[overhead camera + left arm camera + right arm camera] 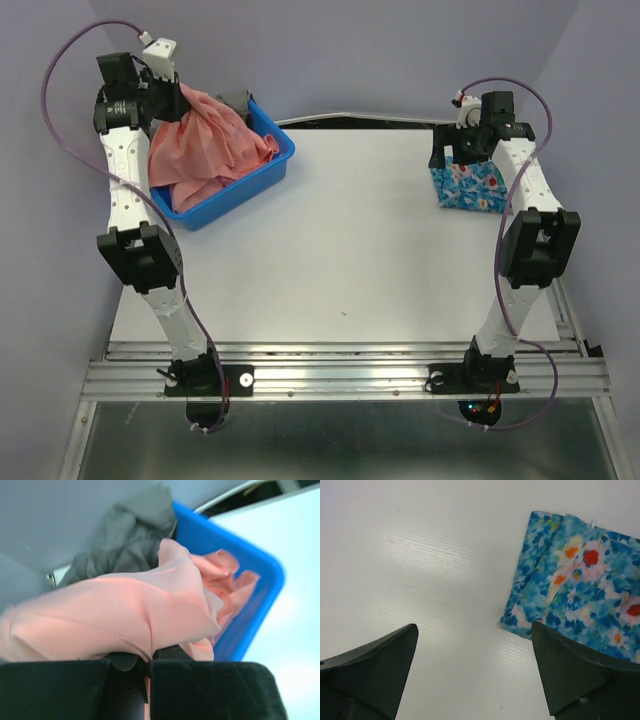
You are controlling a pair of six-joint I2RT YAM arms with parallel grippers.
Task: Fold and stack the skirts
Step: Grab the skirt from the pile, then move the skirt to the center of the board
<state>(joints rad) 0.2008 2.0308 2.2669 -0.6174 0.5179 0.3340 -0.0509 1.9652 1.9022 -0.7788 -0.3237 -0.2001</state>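
On the left, the left tool [149, 656] is clenched on a pinch of the pink skirt [115, 615], whose lower folds trail into the basket [260, 580]. The grey cloth [125, 540] behind it could snag and ride along, or the pinch could slip (it looks thin). At the right, the right tool [474, 630] hovers released above the folded blue skirt [590, 590] on the desk [420, 555].

On the white worktop [340, 250] a blue plastic basket [245, 190] is set at the far left, and a folded blue flowered skirt [468, 188] is laid at the far right.
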